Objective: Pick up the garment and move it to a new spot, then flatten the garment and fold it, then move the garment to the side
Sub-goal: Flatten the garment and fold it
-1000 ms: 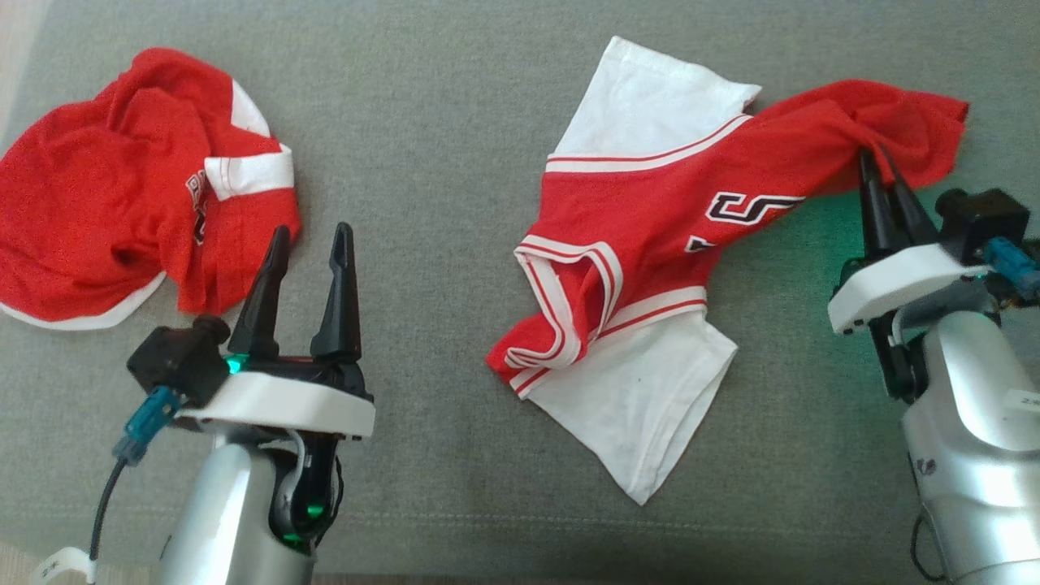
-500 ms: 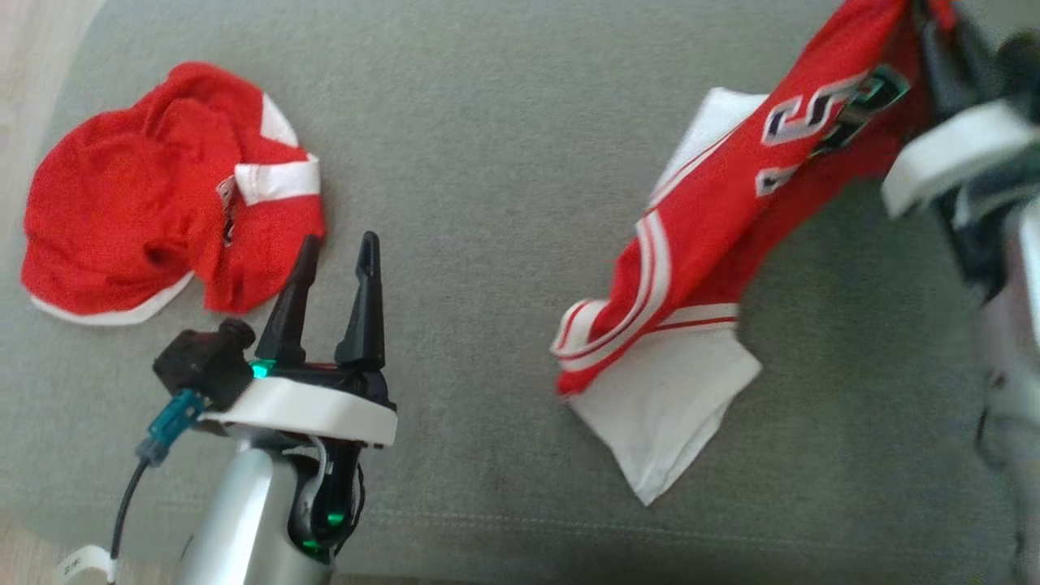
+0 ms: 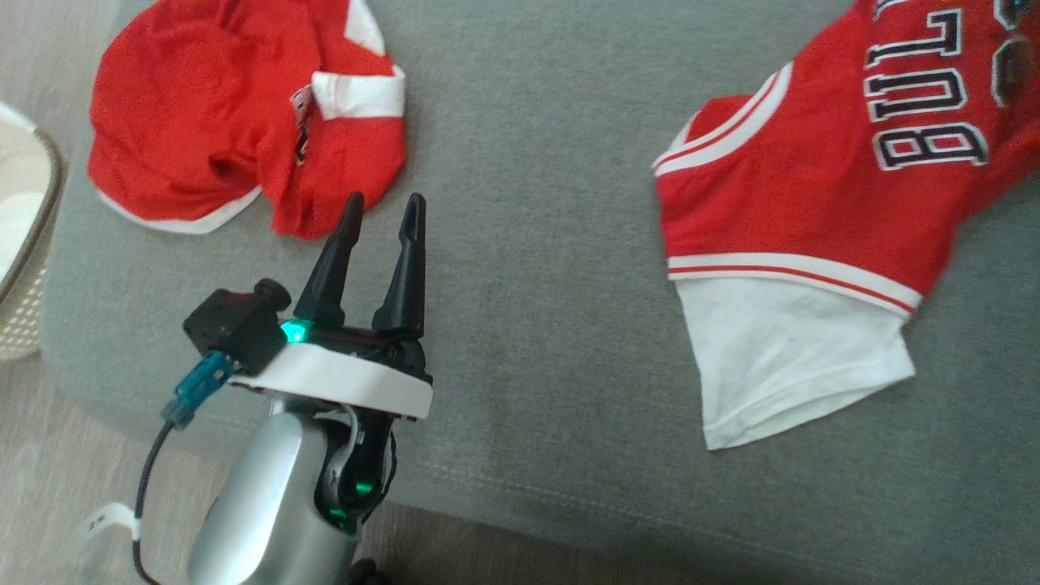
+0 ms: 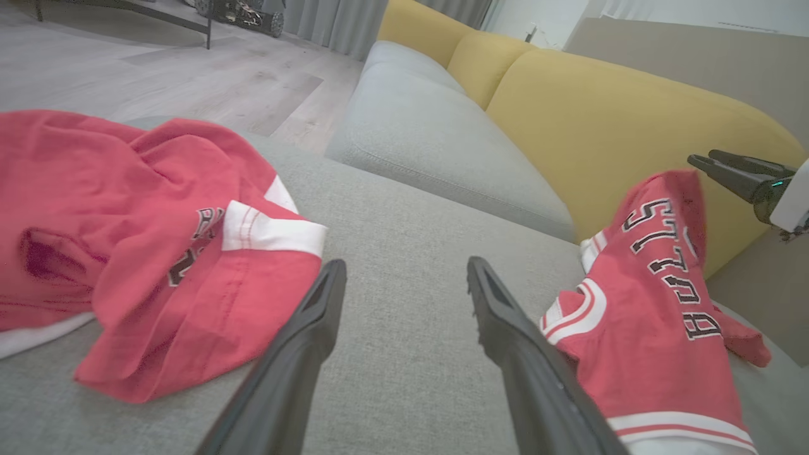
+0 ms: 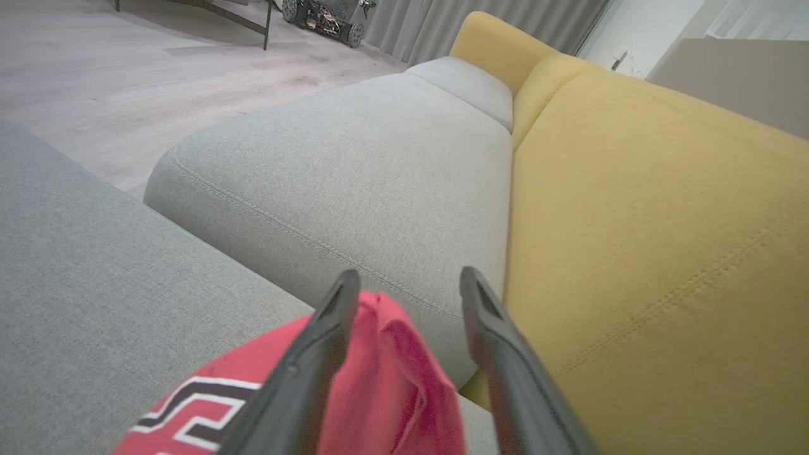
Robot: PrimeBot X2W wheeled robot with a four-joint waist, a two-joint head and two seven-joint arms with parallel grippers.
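Observation:
The garment (image 3: 812, 179) is a red jersey with white sleeves and dark lettering, lying spread at the right of the grey cushion (image 3: 536, 244). Its far red edge (image 5: 379, 392) stands up between the parted fingers of my right gripper (image 5: 409, 275), which is open. From the left wrist view, that right gripper (image 4: 701, 156) hovers just beyond the raised top of the garment (image 4: 651, 328). My left gripper (image 3: 386, 199) is open with nothing in it, low over the cushion between the two pieces of clothing, and its fingers frame bare fabric (image 4: 406, 265).
A second red garment (image 3: 236, 122) lies crumpled at the far left, just beyond my left fingertips. A pale basket (image 3: 24, 244) stands on the floor at the left edge. A yellow sofa back (image 5: 663, 221) rises behind the right gripper.
The head camera has shifted. My right gripper, shut on the garment's red end, lifted and swung it away to the far right, then opened. The garment now lies lettering up. The left gripper stays open.

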